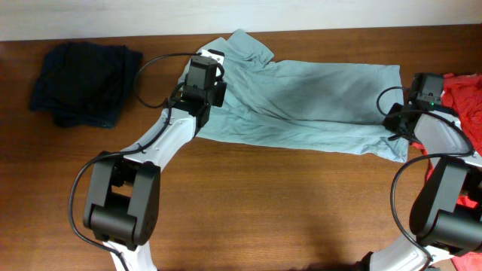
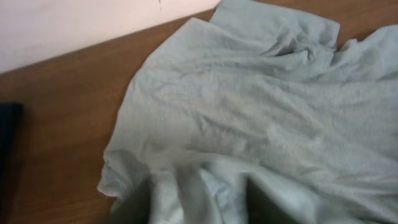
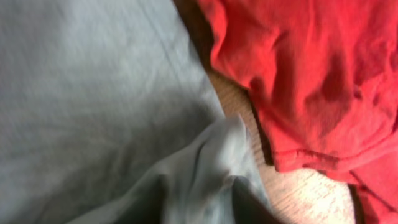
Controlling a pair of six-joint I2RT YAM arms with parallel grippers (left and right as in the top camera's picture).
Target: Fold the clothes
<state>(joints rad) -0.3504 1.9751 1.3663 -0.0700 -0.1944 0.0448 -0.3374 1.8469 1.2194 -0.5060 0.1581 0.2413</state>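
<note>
A pale grey-teal T-shirt (image 1: 301,98) lies spread across the back of the table, its lower part folded up over itself. My left gripper (image 1: 208,62) is over the shirt's left sleeve and shoulder. In the left wrist view the left gripper (image 2: 198,205) has its dark fingers (image 2: 134,205) standing apart, with rumpled cloth (image 2: 249,106) loose between them. My right gripper (image 1: 407,113) is at the shirt's right edge. In the right wrist view the right gripper (image 3: 199,202) also has its fingers (image 3: 249,205) apart, with a fold of the shirt (image 3: 93,93) between them.
A dark navy garment (image 1: 83,71) lies bunched at the back left. A red shirt (image 1: 463,94) is heaped at the right edge, close beside the right gripper, and the same red shirt (image 3: 311,74) fills the upper right of the right wrist view. Bare wooden table (image 1: 286,203) runs along the front.
</note>
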